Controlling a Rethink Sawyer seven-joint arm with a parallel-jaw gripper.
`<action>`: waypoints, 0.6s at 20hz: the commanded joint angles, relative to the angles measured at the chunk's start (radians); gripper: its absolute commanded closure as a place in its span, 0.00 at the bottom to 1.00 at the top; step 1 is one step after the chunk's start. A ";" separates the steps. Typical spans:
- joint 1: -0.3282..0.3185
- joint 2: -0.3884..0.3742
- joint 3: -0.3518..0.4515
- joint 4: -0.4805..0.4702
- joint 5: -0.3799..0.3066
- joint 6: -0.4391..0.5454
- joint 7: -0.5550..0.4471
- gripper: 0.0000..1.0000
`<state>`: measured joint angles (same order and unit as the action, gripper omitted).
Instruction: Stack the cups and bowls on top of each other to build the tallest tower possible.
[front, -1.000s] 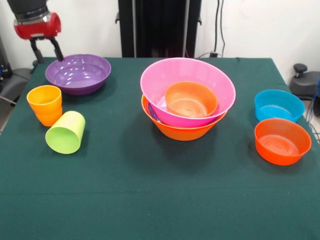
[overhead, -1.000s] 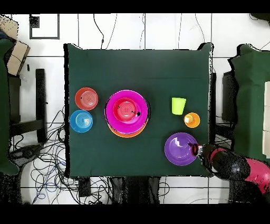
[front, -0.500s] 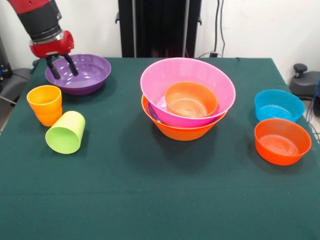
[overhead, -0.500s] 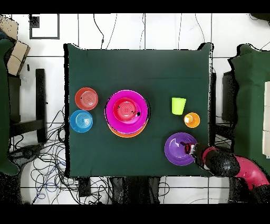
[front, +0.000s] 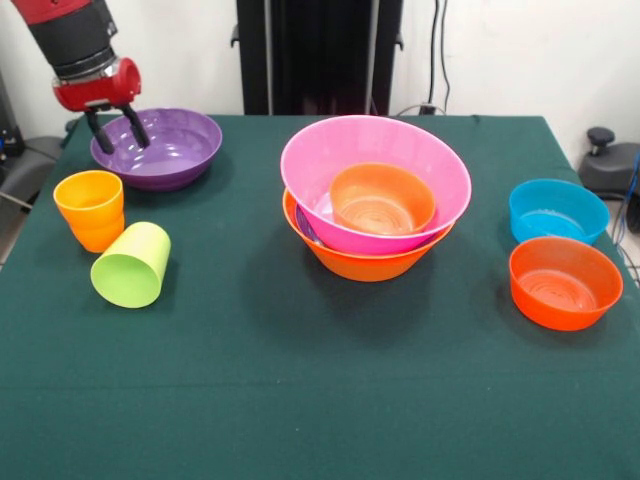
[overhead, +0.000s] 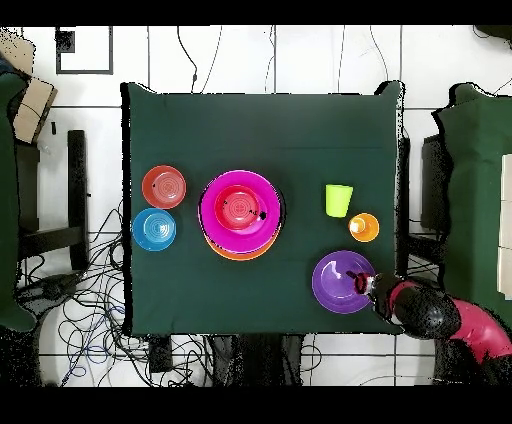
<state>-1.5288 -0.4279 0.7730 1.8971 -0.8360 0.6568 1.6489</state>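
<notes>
A wide purple bowl (front: 160, 147) (overhead: 340, 281) sits at the back left in the front view. My gripper (front: 115, 130) (overhead: 362, 283) hangs open over its left rim, both fingers just inside. The tower (front: 375, 200) (overhead: 239, 215) stands mid-table: a yellow-orange bowl (front: 360, 262) at the base, a pink bowl (front: 400, 140) in it, a small red-orange bowl (front: 382, 198) inside. An orange cup (front: 90, 209) (overhead: 364, 227) stands upright. Beside it a lime green cup (front: 132, 264) (overhead: 339, 200) lies on its side. A blue bowl (front: 557, 210) (overhead: 154, 229) and a red-orange bowl (front: 564, 282) (overhead: 164, 186) sit at the right.
A dark green cloth (front: 300, 380) covers the table. A black pedestal column (front: 318, 55) rises behind the table's far edge. Cables (overhead: 90, 330) lie on the floor around the table in the overhead view.
My gripper came down from above the purple bowl's back left edge to its rim, then shifted slightly up and left over the last half second.
</notes>
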 joint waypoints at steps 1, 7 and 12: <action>0.048 -0.042 0.041 -0.040 0.010 0.104 -0.258 0.00; 0.049 0.017 0.027 -0.084 -0.017 0.086 -0.284 0.00; 0.034 0.032 0.031 -0.102 -0.017 0.096 -0.318 0.00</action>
<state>-1.5288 -0.4485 0.7823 1.8837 -0.8308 0.6601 1.6489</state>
